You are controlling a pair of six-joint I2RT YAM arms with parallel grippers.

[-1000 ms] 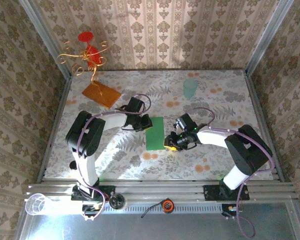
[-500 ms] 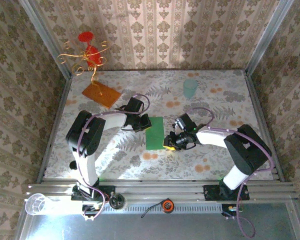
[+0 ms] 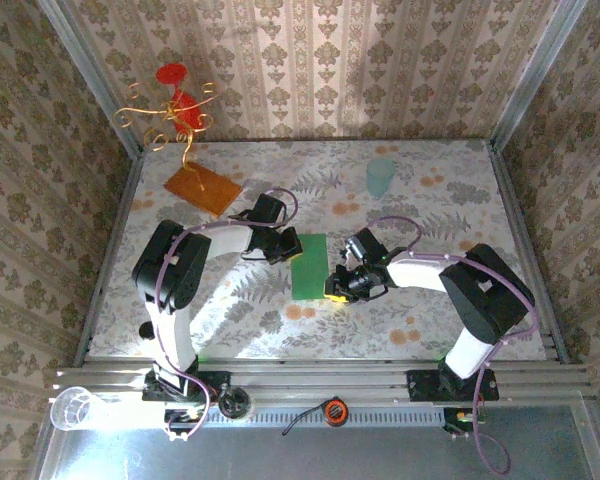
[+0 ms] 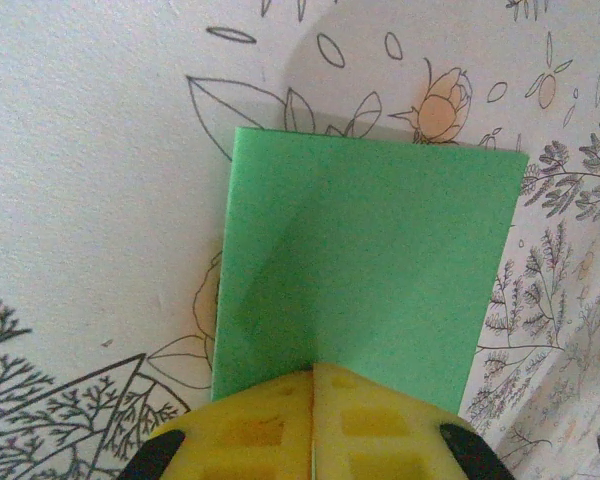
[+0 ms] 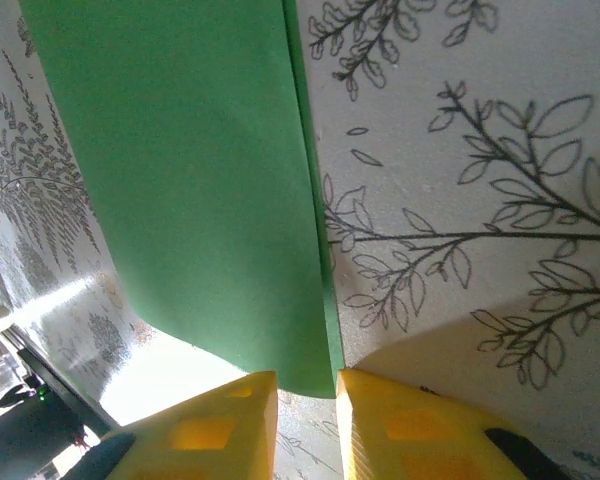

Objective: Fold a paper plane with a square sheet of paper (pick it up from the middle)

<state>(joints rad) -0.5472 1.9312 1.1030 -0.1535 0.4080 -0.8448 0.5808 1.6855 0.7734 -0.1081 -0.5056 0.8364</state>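
Paper plane (image 3: pixel 309 266) — a thin, matte green rectangle folded over along its long side — is lying flat mid-way across the floral table (image 3: pixel 430 205), long axis running twelve to six. Left gripper (image 3: pixel 284 244) is sitting at its eleven o'clock corner, pads pressed together; right gripper (image 3: pixel 333 290) is straddling the five o'clock edge, fingers narrowly apart.

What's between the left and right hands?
The green paper: left hand at its far left edge, right hand at its near right corner. Top view shows it.
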